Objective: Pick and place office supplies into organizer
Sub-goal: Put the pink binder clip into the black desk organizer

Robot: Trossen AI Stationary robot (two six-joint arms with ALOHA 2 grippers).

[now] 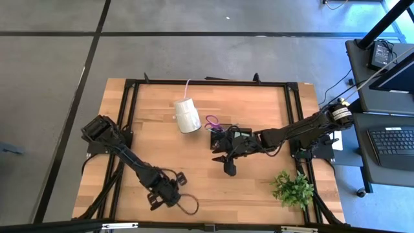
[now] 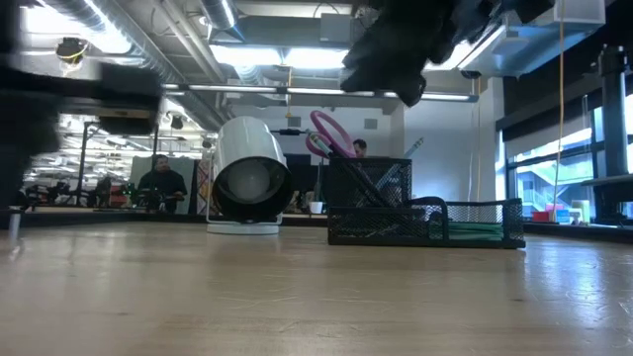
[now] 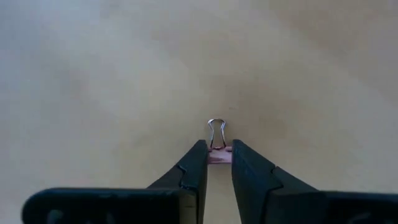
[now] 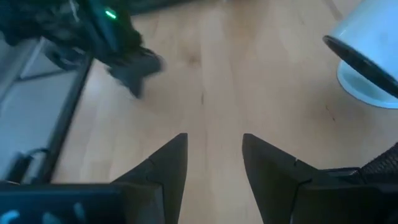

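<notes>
A small pink binder clip [image 3: 217, 152] with silver wire handles is held in the left gripper just over the wooden tabletop. The black mesh organizer [image 2: 475, 222] sits mid-table, purple-handled scissors [image 2: 329, 132] standing upright in its taller compartment, green items in its low tray.

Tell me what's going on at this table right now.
The left gripper, low over the table's near side, has a small pink binder clip between its fingers, which look almost closed on it. The right gripper hangs open over bare wood beside the black mesh organizer, which already holds purple-handled scissors. A white cylinder lies nearby.
</notes>
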